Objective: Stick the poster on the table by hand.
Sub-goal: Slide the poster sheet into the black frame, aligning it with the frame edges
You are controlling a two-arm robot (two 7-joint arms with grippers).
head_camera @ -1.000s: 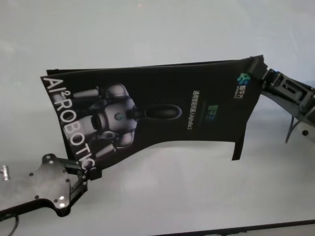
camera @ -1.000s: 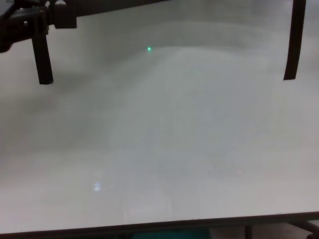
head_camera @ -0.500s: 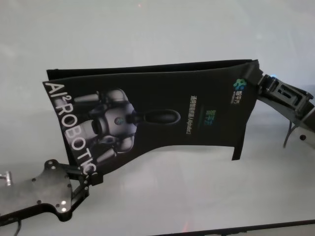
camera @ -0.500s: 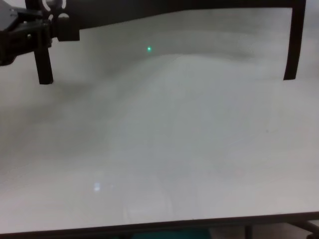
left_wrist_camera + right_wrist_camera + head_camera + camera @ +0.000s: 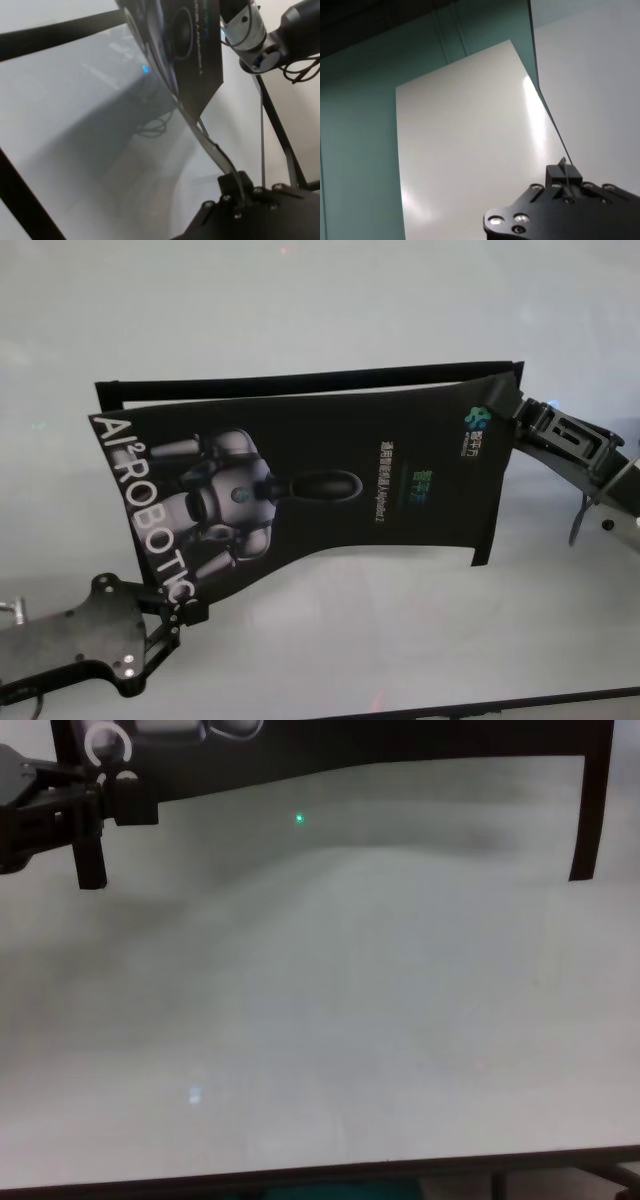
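At the near left of the table (image 5: 330, 300), the left gripper (image 5: 178, 612) reaches in from the bottom-left corner of the head view, its fingers pinched tight on the poster's (image 5: 330, 475) near-left corner, right by the last letters of the white "AI²ROBOTIC" strip. In the left wrist view the sheet's thin edge runs straight into the closed fingertip block (image 5: 239, 186), so the grip is shut on the paper w/ no gap showing. The chest view shows the same gripper (image 5: 125, 802) at upper left, holding the poster's lower edge (image 5: 330, 745) up off the tabletop (image 5: 330, 1020).

The poster hangs between the two arms, lifted above the table & sagging in the middle (the near edge curves upward in the head view, and the far edge lies along a straight dark line behind). The silver-grey robot figure sits left of centre, small text lines to the right of it, a small logo near the right end.

At the right, the right gripper (image 5: 518, 410) comes in from the right edge of the head view and clamps the poster's far-right corner beside the logo. The right wrist view shows its fingertips (image 5: 563, 176) closed on the sheet's edge, seen edge-on as a thin dark line (image 5: 547, 107).
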